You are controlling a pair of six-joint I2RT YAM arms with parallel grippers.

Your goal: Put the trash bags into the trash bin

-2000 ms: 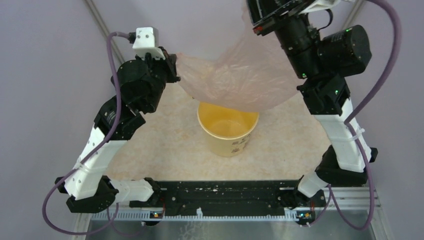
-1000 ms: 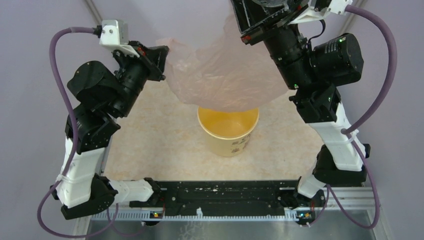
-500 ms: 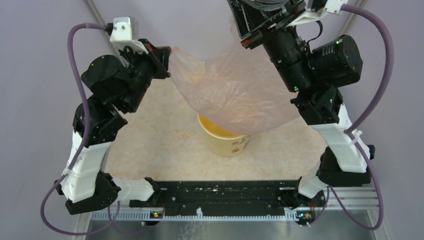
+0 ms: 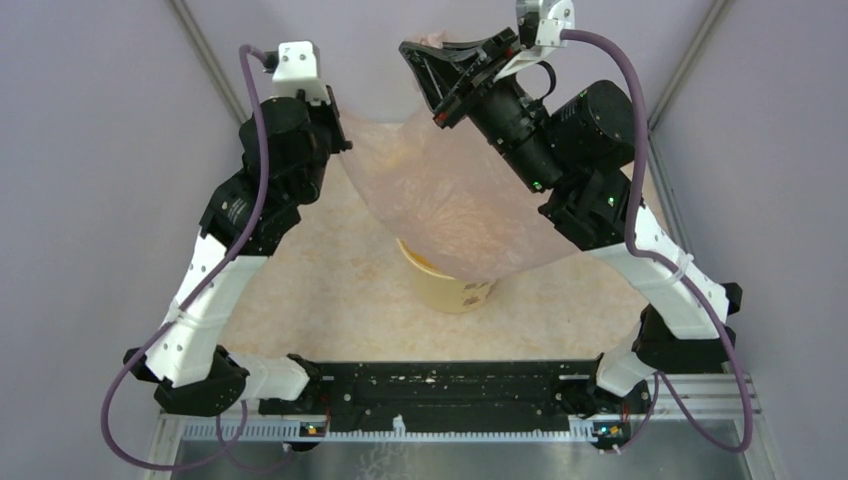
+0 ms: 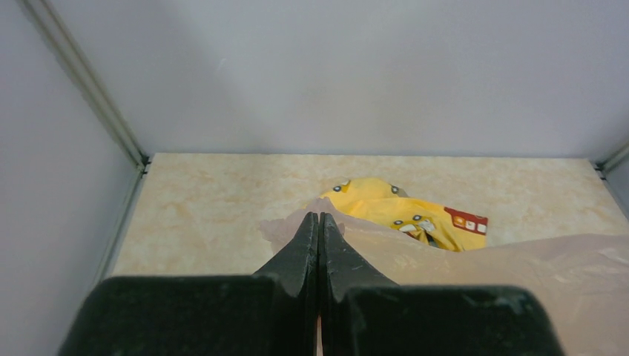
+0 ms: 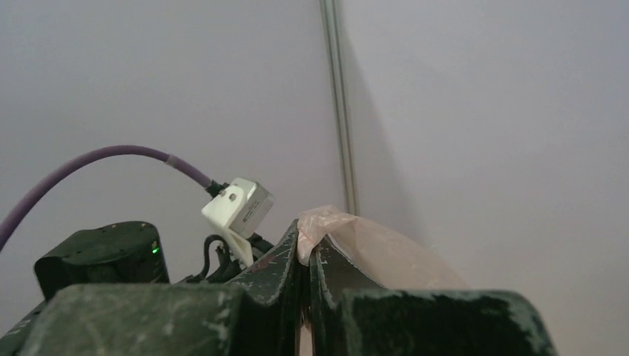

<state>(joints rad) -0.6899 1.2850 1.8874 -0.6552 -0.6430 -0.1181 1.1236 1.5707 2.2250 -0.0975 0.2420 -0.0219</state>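
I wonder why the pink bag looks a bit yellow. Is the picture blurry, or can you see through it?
Top view: sharp, not blurry; the pink bag is see-through, so the trash bin shows through its lower part. Left wrist view: the yellow wrapper is clear beyond the left gripper. Right wrist view: even light, no glare on the right gripper.

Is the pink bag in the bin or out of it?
Out: the bag hangs from the shut left gripper and right gripper, above the bin.

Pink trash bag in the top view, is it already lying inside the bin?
No, the trash bag hangs held up between the left gripper and the right gripper, its lower end over the trash bin.
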